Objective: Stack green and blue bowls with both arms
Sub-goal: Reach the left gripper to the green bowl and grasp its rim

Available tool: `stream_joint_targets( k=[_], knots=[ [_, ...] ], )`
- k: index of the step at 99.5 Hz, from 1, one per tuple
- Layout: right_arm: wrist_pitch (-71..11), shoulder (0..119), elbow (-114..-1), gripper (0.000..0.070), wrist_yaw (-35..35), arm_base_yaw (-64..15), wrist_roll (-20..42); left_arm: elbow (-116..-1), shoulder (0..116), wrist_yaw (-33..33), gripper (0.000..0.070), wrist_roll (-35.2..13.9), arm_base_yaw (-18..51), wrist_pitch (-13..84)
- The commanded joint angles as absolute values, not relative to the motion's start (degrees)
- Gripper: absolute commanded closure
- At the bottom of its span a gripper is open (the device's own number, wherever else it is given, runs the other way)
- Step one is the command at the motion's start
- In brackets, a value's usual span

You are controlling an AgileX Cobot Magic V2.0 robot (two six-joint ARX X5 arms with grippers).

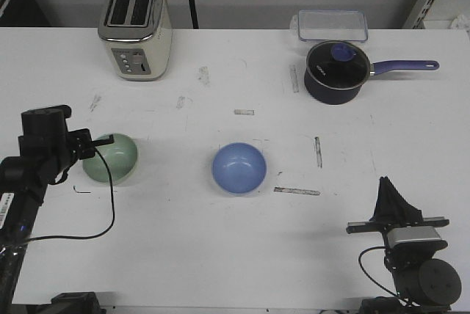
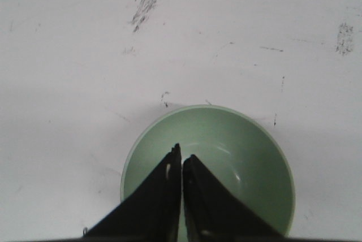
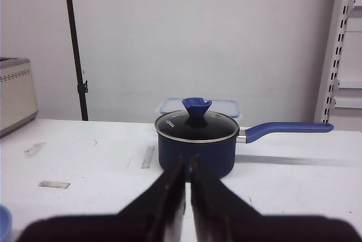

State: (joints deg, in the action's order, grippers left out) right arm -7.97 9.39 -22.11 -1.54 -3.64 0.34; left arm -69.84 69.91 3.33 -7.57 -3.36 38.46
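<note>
The pale green bowl (image 1: 116, 157) sits on the white table at the left, and the blue bowl (image 1: 239, 168) sits near the middle, both upright and empty. My left gripper (image 1: 92, 146) hangs over the green bowl's left side. In the left wrist view the left gripper (image 2: 182, 155) is shut, its tips over the inside of the green bowl (image 2: 243, 151); the bowl's near rim is hidden under the fingers. My right gripper (image 1: 387, 182) is shut and empty at the front right, far from both bowls. In the right wrist view the right gripper (image 3: 188, 160) points at the saucepan, and a sliver of the blue bowl (image 3: 3, 222) shows.
A dark navy saucepan (image 1: 336, 72) with a lid and a purple-blue handle stands at the back right, also in the right wrist view (image 3: 196, 147). A clear lidded container (image 1: 332, 24) is behind it. A cream toaster (image 1: 136, 28) stands at the back left. Tape strips (image 1: 297, 191) lie on the table.
</note>
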Motion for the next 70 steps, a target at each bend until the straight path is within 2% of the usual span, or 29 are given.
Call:
stream_joint_targets(
  k=[1,16,25,29,36,41,48,57,70],
  knots=[
    [-7.3,9.3,-22.1,0.0691,-1.5,-3.6,0.2,-72.5,70.8,0.2,0.0699,-12.0,-5.4,40.2],
    [-7.3,9.3,-22.1,0.0691,-1.5,-3.6,0.2,-72.9,71.6,-10.4,0.0699,-16.8,-11.5,42.6],
    [-7.3,9.3,-22.1,0.0691,-1.5,-3.6,0.2,-72.9,72.3,-12.7,0.0681,-18.4,-14.9,43.8],
    [-7.3,9.3,-22.1,0.0691,-1.5,-3.6,0.2,-72.9,72.8,-12.6,0.0619,-19.5,-16.2,44.1],
    [-7.3,9.3,-22.1,0.0691,-1.5,-3.6,0.2,-72.9,73.6,-12.6,0.0471,-20.0,-18.1,44.0],
    [-7.3,9.3,-22.1,0.0691,-1.5,-3.6,0.2,-72.9,74.4,-12.6,0.0409,-20.0,-18.8,43.8],
    [-7.3,9.3,-22.1,0.0691,-1.5,-3.6,0.2,-72.9,75.7,-12.6,0.0368,-20.0,-19.2,43.9],
    [-7.3,9.3,-22.1,0.0691,-1.5,-3.6,0.2,-72.9,77.9,-12.6,0.0352,-19.8,-19.2,43.9],
    [-7.3,9.3,-22.1,0.0691,-1.5,-3.6,0.2,-72.9,82.0,-12.6,0.0245,-17.7,-19.0,43.9]
  ],
)
